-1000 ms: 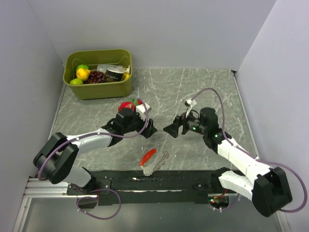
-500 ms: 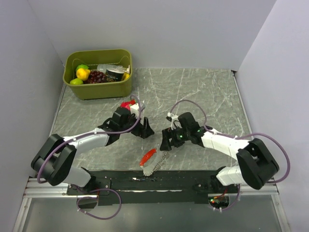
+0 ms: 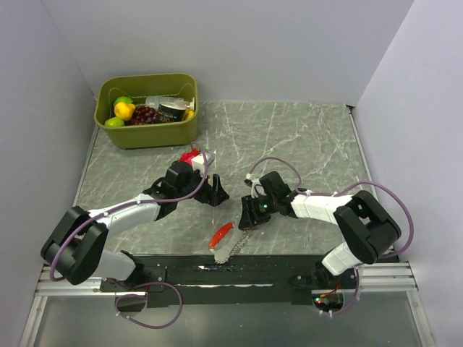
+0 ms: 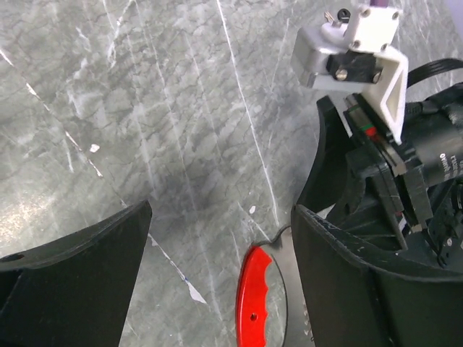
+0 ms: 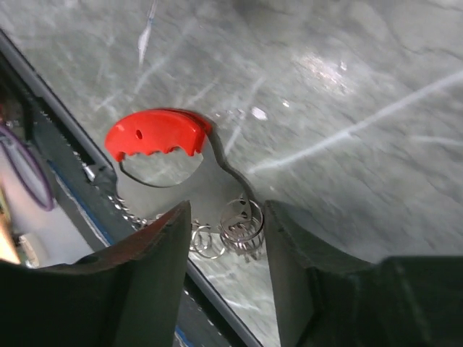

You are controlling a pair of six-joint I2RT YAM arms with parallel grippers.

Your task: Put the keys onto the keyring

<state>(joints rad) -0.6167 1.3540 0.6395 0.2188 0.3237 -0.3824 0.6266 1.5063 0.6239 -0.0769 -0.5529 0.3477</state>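
Marble table (image 3: 304, 137); right gripper (image 5: 226, 217), jaws apart, over keyring (image 5: 155, 134).

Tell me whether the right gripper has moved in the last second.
Yes. The right gripper has swung toward the near edge, closing on the keyring, which lies unmoved.

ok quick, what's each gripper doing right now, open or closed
Left gripper: open, holding nothing.
Right gripper: open, one finger on each side of the keyring rings, not closed on them.
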